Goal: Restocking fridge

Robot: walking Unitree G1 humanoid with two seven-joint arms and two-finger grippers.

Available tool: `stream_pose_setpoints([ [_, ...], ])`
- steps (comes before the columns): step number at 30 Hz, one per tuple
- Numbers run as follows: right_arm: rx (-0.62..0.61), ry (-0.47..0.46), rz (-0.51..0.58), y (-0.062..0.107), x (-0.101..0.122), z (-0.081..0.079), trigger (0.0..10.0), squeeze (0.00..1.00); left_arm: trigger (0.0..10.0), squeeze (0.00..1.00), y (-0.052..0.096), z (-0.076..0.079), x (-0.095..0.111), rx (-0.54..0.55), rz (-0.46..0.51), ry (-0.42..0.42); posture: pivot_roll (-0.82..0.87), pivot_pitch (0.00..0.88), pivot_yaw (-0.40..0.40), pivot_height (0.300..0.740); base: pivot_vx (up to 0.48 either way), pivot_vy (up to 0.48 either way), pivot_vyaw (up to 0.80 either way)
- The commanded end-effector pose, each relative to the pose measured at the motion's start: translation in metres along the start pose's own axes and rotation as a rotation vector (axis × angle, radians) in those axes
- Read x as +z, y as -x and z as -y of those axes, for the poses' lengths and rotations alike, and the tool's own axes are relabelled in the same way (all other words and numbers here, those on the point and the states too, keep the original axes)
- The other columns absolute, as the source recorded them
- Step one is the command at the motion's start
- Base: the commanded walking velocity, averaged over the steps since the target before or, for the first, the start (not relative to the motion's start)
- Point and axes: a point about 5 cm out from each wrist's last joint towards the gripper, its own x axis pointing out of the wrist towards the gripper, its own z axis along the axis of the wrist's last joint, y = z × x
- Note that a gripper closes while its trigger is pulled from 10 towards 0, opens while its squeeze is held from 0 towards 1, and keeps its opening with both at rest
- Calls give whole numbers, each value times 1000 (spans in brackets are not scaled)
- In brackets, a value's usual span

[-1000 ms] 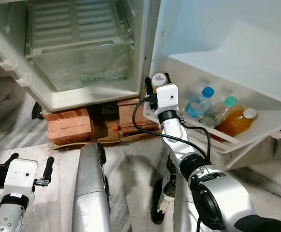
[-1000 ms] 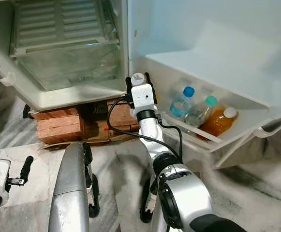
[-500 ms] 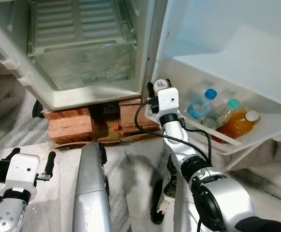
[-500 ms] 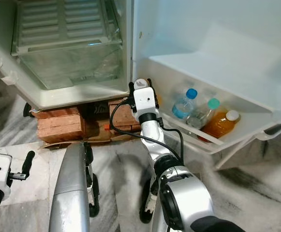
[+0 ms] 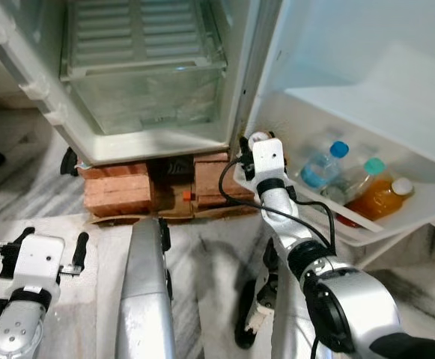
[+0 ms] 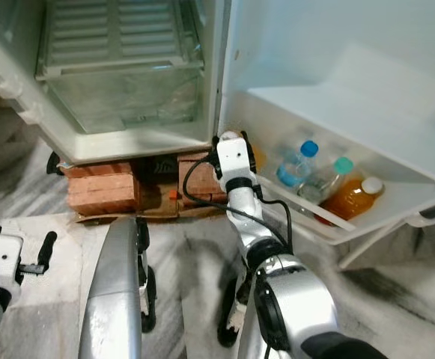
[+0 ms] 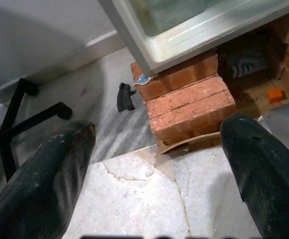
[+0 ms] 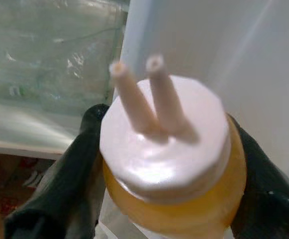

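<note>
Open fridge door shelf [image 5: 397, 224], right gripper [image 5: 256, 142] clamping yellow bottle [image 8: 174, 164]

Red bricks [image 5: 117, 196] are stacked on flattened cardboard [image 7: 184, 143] on the grey-veined marble floor [image 5: 202, 254]. A small orange object [image 5: 188, 196] lies in the gap between the brick stacks. Near them on the floor stand a small black piece [image 7: 125, 96] and a black chair base [image 7: 20, 112].

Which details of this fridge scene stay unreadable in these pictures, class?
- Held bottle: right wrist view shows cap and orange top; the right claw hides its body and label.
- Door-shelf bottles: labels too small, lower parts behind the shelf rail, eye views.
- Crisper drawer: contents unclear through glare.
</note>
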Motion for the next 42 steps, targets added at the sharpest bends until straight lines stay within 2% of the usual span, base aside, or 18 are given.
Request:
stream_pose_setpoints([
  [1, -248, -25, -152, 2, -23, 51, 10000, 1000, 10000, 0, 1, 1, -7, 1, -31, -8, 349, 261, -35, 527, 0, 0, 0],
  [8, -268, -18, -65, -7, -5, 62, 10000, 1000, 10000, 0, -7, 1, -6, 1, -18, -11, 332, 238, -34, 527, 0, 0, 0],
  [10, -264, 16, 39, -15, 14, 69, 10000, 1000, 10000, 0, -12, 2, -5, 3, -7, -10, 317, 218, -33, 527, 0, 0, 0],
  [14, -262, 32, 133, -21, 33, 78, 10000, 1000, 10000, 0, -22, 3, -3, 3, 8, -7, 299, 194, -30, 527, 0, 0, 0],
  [18, -256, 26, 186, -23, 43, 83, 10000, 1000, 10000, 0, -28, 4, -1, 1, 20, -8, 283, 169, -31, 527, 0, 0, 0],
  [26, -165, -2, 248, -23, 51, 77, 10000, 1000, 10000, 0, -42, 5, 3, 10, 42, -2, 241, 118, -33, 527, 0, 0, 0],
  [27, -104, -20, 266, -19, 49, 68, 10000, 1000, 10000, 0, -45, 5, 3, 11, 45, 3, 225, 104, -36, 527, 0, 0, 0],
  [28, -104, -20, 266, -19, 49, 68, 10000, 1000, 10000, 0, -45, 5, 3, 11, 45, 3, 225, 104, -36, 527, 0, 0, 0],
  [29, -49, -38, 279, -13, 46, 60, 10000, 1000, 10000, 0, -47, 7, 4, 10, 52, 9, 215, 93, -39, 527, 0, 0, 0],
  [32, 8, -68, 294, 0, 39, 50, 10000, 1000, 10000, 0, -49, 11, 6, 11, 63, 23, 204, 77, -42, 527, 0, 0, 0],
  [33, 26, -92, 295, 11, 33, 45, 10000, 1000, 10000, 0, -50, 14, 8, 8, 67, 43, 198, 62, -47, 527, 0, 0, 0],
  [37, 8, -168, 252, 35, 15, 43, 10000, 1000, 10000, 0, -50, 24, 10, -47, 70, 111, 188, 41, -45, 527, 0, 0, 0],
  [40, 54, -266, 213, 51, 8, 37, 10000, 1000, 10000, 0, -49, 31, 10, -91, 78, 136, 179, 25, -40, 527, 0, 0, 0],
  [41, 95, -331, 185, 60, 6, 34, 10000, 1000, 10000, 0, -50, 33, 10, -99, 77, 141, 171, 17, -38, 527, 0, 0, 0],
  [42, 125, -369, 171, 66, 5, 31, 10000, 941, 10000, 0, -50, 34, 10, -100, 77, 144, 171, 17, -38, 527, 0, 0, 0],
])
